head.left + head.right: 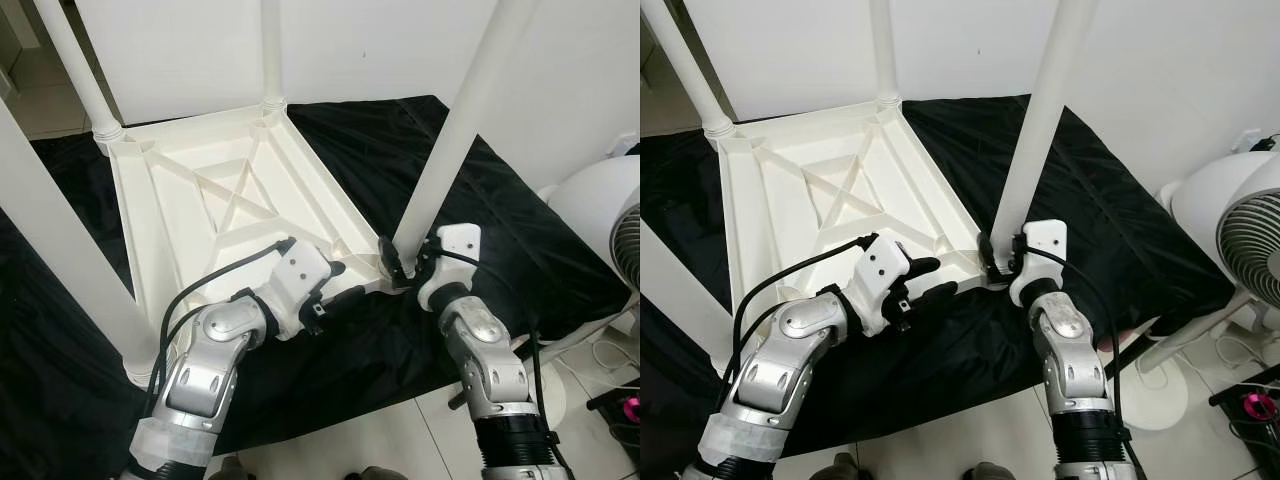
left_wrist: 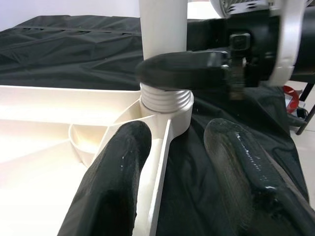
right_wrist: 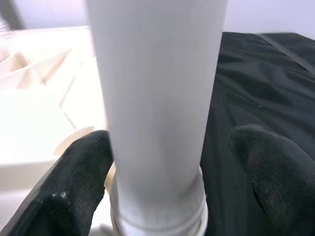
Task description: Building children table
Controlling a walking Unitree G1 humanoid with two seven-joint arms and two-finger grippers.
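Your right pincer [image 1: 405,262] is spread around the base of the near leg [image 1: 460,130], one finger [image 3: 74,182] touching it, the other standing off. Your left pincer [image 1: 345,298] is spread too, straddling the tabletop's [image 1: 215,200] rim beside that leg. The tabletop is smooth white ribbed plastic, lying upside down on a crinkled black sheet [image 1: 520,230], round legs upright.

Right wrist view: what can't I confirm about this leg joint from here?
- Leg thread seating: neither wrist view settles it, so depth unknown.
- Right gripper contact: one finger touches; the other stands apart.
- Leg tops: cut off by the eye views' upper edge.
- Left gripper: straddles the tabletop rim, pressure unreadable.
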